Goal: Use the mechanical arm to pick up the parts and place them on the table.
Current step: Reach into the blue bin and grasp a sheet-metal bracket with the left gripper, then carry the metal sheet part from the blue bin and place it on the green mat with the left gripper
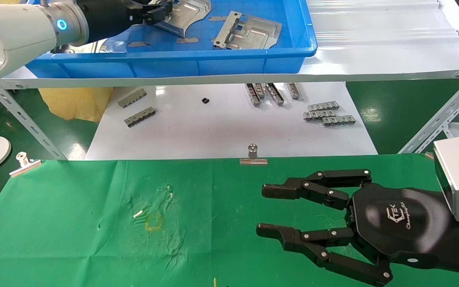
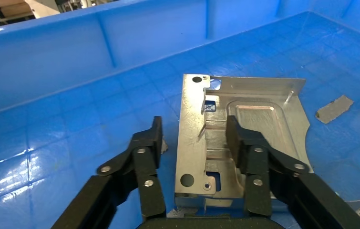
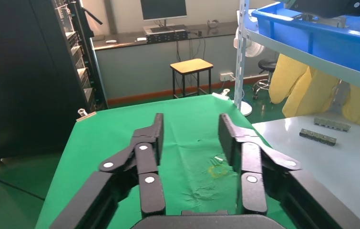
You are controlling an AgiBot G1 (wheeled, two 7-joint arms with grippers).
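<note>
Left gripper (image 2: 194,138) is up in the blue tray (image 1: 197,65), upper left of the head view, jaws spread and straddling one edge of a stamped metal plate (image 2: 244,131). In the left wrist view one finger sits on the tray floor just beside the plate's long edge, the other over the embossed panel. Jaws not clenched; I can't tell whether the pads touch metal yet. Looks like a pre-grasp: an edge pinch makes sense because the plate lies flat with nothing else to grab.

Second plate (image 1: 247,32) lies in the same tray, upper centre, apart from the first. Small grey scraps are scattered on the tray floor around both.

Right gripper (image 1: 263,211) is parked high over the green surface (image 1: 74,223), lower right of the head view, jaws released and holding nothing. It stays clear of the yellow square mark (image 1: 153,221) at lower centre, probably the drop spot.

Toothed strips (image 1: 329,113) lie on the white board (image 1: 213,131) mid-frame. Binder clips (image 1: 253,155) pin the cloth's far edge.

Risk: thin plate may slip or tilt in an edge pinch.
</note>
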